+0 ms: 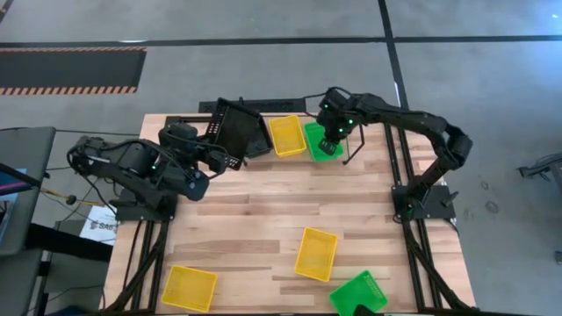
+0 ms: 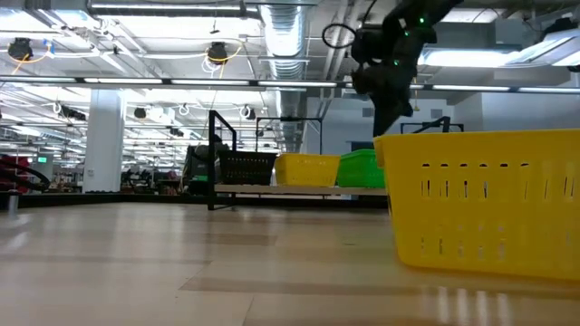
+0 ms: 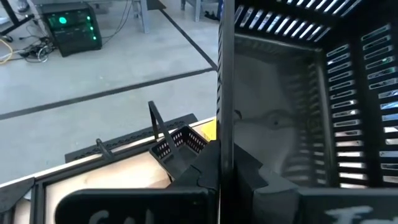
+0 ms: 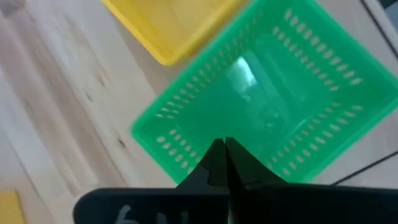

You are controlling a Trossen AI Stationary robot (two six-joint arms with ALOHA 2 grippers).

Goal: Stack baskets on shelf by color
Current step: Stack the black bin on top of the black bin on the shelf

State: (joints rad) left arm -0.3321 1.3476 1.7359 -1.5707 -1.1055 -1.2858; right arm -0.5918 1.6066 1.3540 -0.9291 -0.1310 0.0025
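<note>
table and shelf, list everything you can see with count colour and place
black baskets: two; one on the shelf's left end, one tilted, its rim held by the left tool
yellow baskets: three; one on the shelf's middle, one on the table's near middle, one at the near left corner
green baskets: two; one at the shelf's right end, one at the table's near edge right of middle
shelf: one, black tube rack, far edge of the table
table: one, light wood
left tool: shut on the tilted black basket's rim
right tool: shut, above the green basket on the shelf
</note>
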